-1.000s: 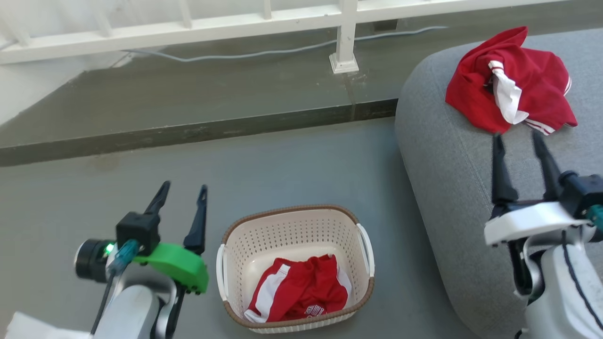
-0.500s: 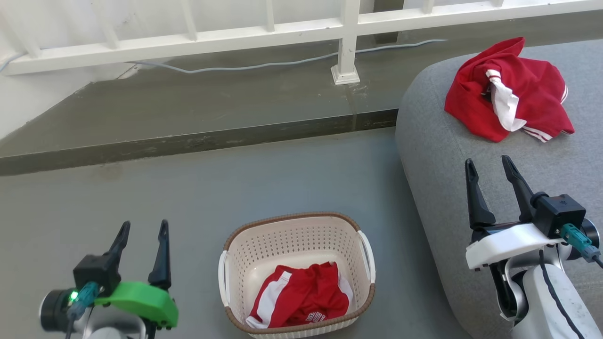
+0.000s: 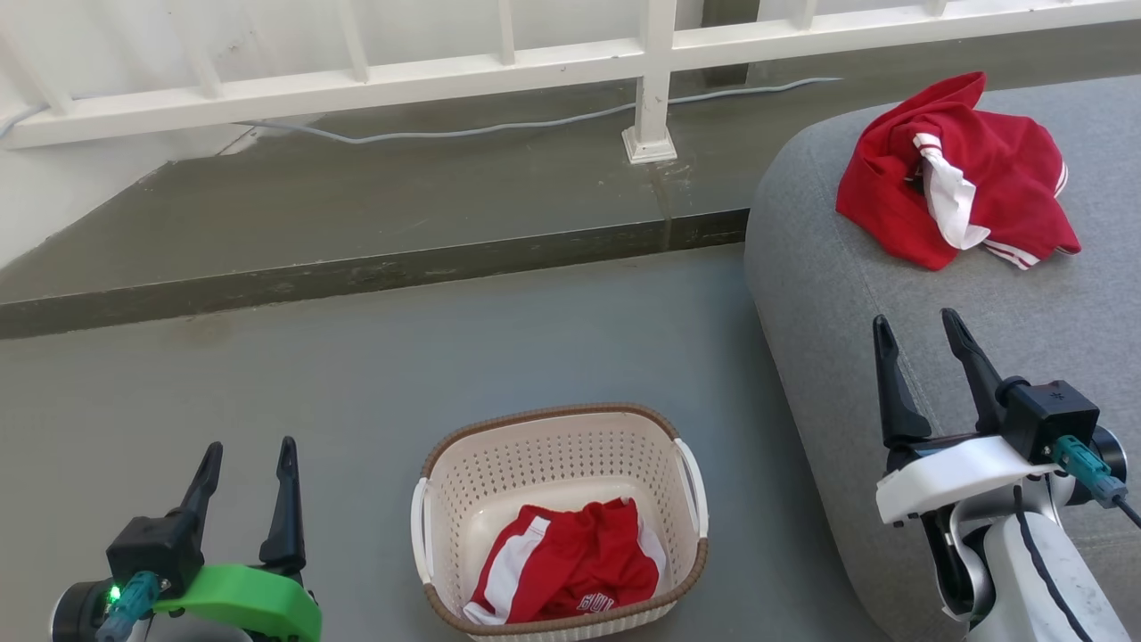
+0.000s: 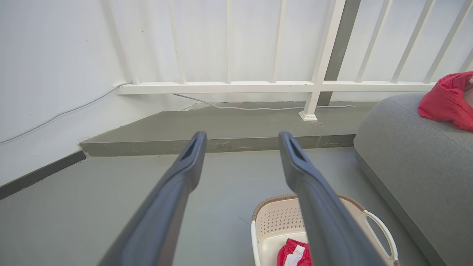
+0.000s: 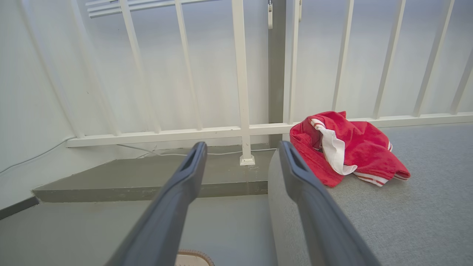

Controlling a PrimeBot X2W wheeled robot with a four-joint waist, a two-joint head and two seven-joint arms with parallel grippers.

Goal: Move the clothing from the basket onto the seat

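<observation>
A cream perforated basket with a brown rim stands on the grey floor, holding a crumpled red and white garment. A second red garment with white striped trim lies on the grey seat at the right. My left gripper is open and empty over the floor, left of the basket. My right gripper is open and empty above the seat's near left part, short of the garment there. In the left wrist view the basket and its garment sit below the fingers. The right wrist view shows the seat's garment.
A white railing with a post runs along the back on a raised grey step. A pale cable lies on that step. A white wall closes the left side.
Both arms have drawn back toward me and lower in the head view, the right gripper away from the garment on the seat. The head camera tilted slightly. Both garments lie unmoved.
</observation>
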